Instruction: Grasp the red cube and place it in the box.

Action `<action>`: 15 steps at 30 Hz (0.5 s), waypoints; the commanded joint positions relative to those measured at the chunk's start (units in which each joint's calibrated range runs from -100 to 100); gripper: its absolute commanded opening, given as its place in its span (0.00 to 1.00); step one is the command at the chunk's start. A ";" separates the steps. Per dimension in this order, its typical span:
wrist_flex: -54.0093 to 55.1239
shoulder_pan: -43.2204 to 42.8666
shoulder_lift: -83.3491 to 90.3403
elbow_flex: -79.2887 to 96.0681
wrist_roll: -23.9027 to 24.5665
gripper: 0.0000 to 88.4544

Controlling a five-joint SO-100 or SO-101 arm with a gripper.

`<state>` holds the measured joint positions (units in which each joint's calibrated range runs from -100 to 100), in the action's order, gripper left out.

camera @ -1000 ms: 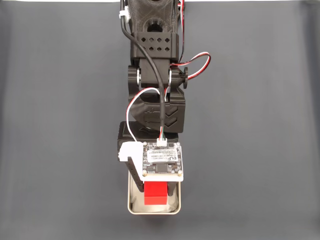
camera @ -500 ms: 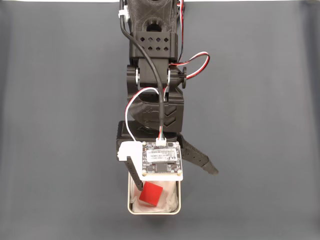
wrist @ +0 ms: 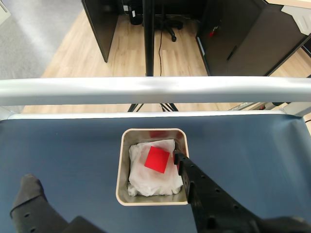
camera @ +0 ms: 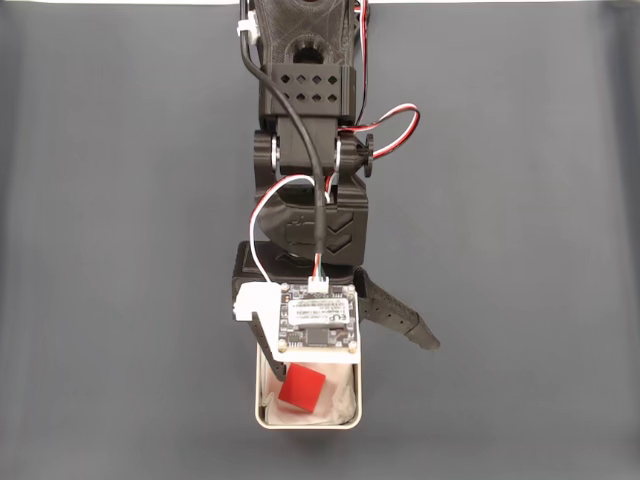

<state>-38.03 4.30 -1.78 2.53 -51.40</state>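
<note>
While the red cube point(wrist: 157, 159) lies in the box point(wrist: 124, 167), the tool point(wrist: 104, 167) gapes wide, empty.

Beyond the dark table point(wrist: 58, 145), wood floor point(wrist: 180, 53) and black furniture point(wrist: 243, 34).

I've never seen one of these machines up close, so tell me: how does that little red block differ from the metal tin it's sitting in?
The red cube is bright, matte and solid; the box is silvery, shiny and hollow, lined with white paper. The cube is much smaller, filling only part of the box. The cube lies turned at an angle, while the box sits square on the dark table. Both are squarish seen from above.
</note>
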 commanded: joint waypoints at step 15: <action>1.96 0.17 3.60 0.66 1.27 0.62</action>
<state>-37.39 4.30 -1.69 3.53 -50.72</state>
